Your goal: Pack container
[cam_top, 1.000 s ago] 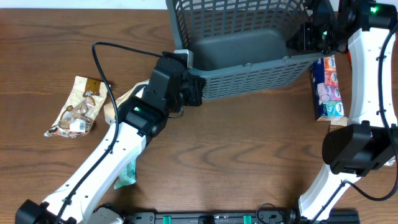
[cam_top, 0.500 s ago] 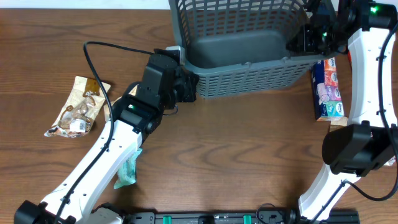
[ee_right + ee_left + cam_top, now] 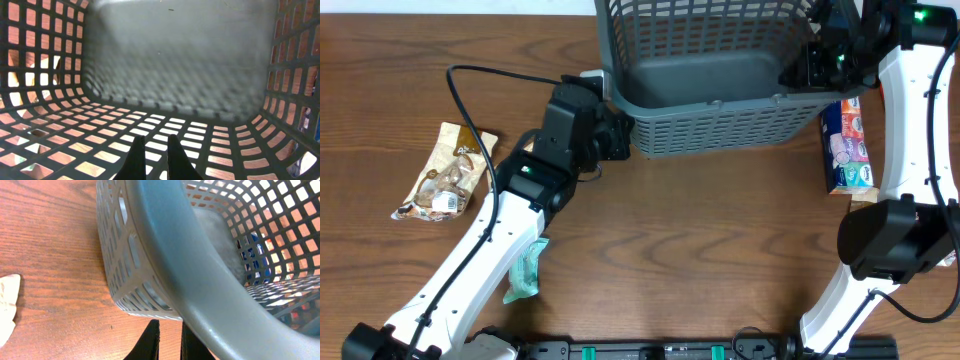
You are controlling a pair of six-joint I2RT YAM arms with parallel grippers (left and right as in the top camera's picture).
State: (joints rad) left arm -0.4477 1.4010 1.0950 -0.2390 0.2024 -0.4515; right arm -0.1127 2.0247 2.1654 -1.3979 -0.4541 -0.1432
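Since a second ago the left arm has drawn back to the left, and the container has stayed about where it was. More of the teal packet now shows beside the arm's forearm. The container sits at the far edge of the desk, with its far wall cut off by the top of the overhead view. The left tool is clenched, with only wood showing in the slim gap between its fingers. It sits just beside the container's near left corner, with the thick rim sweeping past on its right. The right tool is clenched too and reaches in over the right wall towards the solid base; whether it nips the lattice I cannot tell. A colourful pack lies just beside the near right corner, hemmed in between the container and the right arm. A tan packet lies well apart to the left, and a black cable loops above it. A wide stretch of bare wood runs in front of the near wall, between the two arms.
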